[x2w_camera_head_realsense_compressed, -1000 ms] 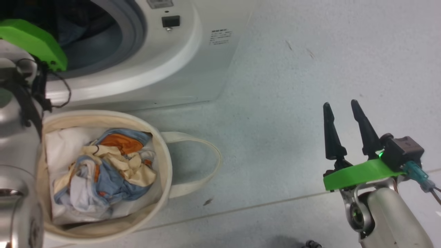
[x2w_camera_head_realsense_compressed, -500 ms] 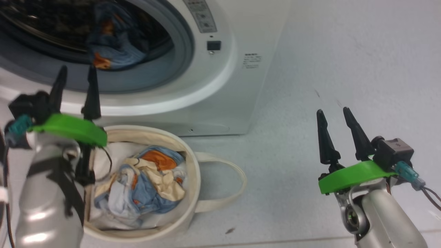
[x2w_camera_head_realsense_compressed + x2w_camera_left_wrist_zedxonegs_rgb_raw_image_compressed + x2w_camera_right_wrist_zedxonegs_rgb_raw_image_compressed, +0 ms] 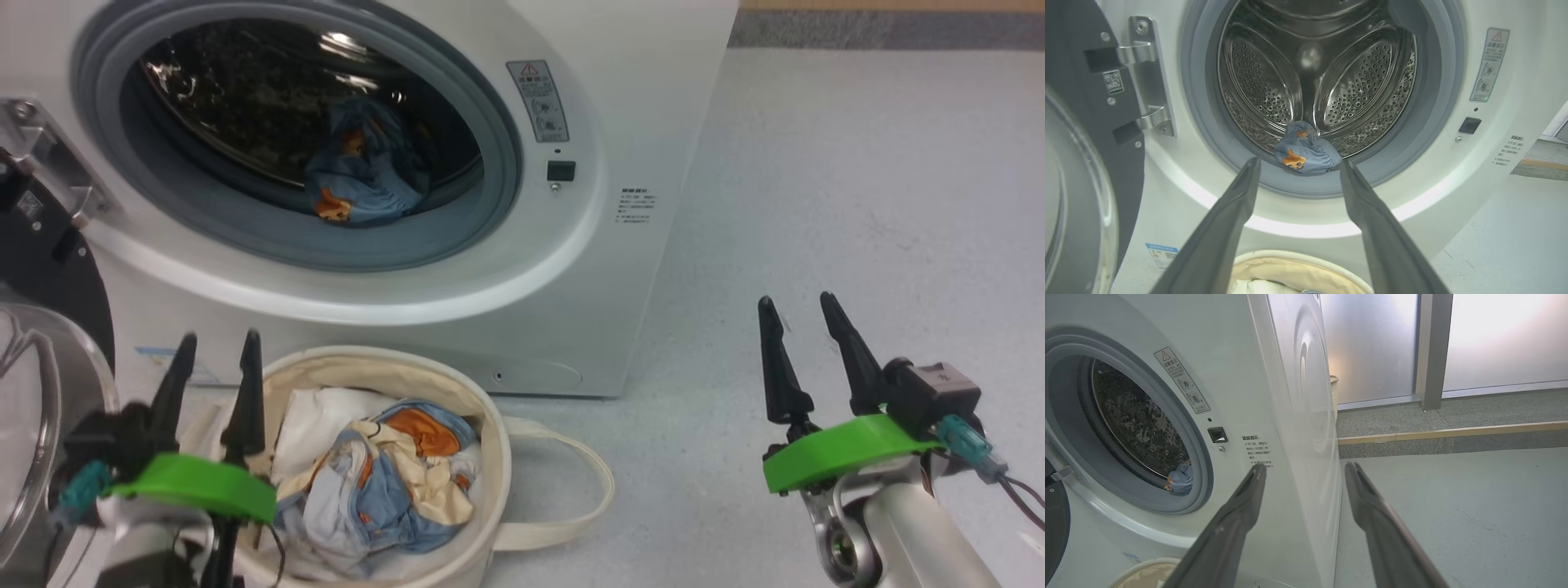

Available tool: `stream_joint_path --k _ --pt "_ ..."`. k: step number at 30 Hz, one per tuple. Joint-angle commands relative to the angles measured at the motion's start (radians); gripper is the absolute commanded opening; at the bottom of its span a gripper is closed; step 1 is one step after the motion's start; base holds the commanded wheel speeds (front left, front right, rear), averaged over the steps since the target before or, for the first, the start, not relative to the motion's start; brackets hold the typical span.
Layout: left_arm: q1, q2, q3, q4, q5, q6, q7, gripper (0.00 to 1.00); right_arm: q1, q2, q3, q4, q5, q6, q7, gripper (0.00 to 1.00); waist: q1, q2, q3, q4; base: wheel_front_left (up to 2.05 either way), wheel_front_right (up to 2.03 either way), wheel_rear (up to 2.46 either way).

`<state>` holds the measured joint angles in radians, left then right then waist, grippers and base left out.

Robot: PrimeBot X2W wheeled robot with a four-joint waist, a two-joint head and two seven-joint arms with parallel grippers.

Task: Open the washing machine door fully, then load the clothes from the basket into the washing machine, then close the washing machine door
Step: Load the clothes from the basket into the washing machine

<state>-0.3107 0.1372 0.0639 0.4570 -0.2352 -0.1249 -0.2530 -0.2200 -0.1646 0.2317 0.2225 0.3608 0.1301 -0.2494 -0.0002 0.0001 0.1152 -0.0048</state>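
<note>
The white washing machine (image 3: 637, 98) stands with its door (image 3: 49, 278) swung open to the left; black rim and glass bowl show at the left edge. One blue bear-print garment (image 3: 363, 175) lies in the steel drum (image 3: 1310, 69) at the gasket's lip. More clothes (image 3: 384, 482) fill the cream basket (image 3: 500, 457) on the floor before the machine. My left gripper (image 3: 214, 359) is open and empty above the basket's left rim. My right gripper (image 3: 796, 322) is open and empty over bare floor to the right. The left wrist view shows the garment (image 3: 1304, 149) between the fingers (image 3: 1237, 204).
A white pad (image 3: 314, 416) lies under the clothes in the basket. The basket's loop handle (image 3: 600, 490) lies on the grey floor. In the right wrist view, a raised step (image 3: 1453, 433) and frosted glass panels (image 3: 1372, 343) stand beyond the machine's side.
The head camera has tilted up, bringing the whole drum opening and the door into view. My left gripper now shows lower, by the basket's left rim. The right gripper has moved up.
</note>
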Motion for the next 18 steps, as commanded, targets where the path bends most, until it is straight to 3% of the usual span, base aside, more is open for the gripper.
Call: stream_joint_path --k 1,18 --pt "-0.008 0.016 0.040 -0.035 0.000 -0.006 -0.009 1.00 -0.006 -0.008 0.010 -0.025 -0.005 0.001 -0.012 1.00 0.0002 -0.0001 -0.013 0.002 0.00 0.00 0.00" --pt "0.080 -0.012 0.063 -0.072 0.007 -0.006 -0.009 1.00 0.018 -0.013 0.006 -0.003 -0.003 0.001 -0.012 1.00 0.0002 -0.0001 -0.050 -0.012 0.00 0.00 0.00"
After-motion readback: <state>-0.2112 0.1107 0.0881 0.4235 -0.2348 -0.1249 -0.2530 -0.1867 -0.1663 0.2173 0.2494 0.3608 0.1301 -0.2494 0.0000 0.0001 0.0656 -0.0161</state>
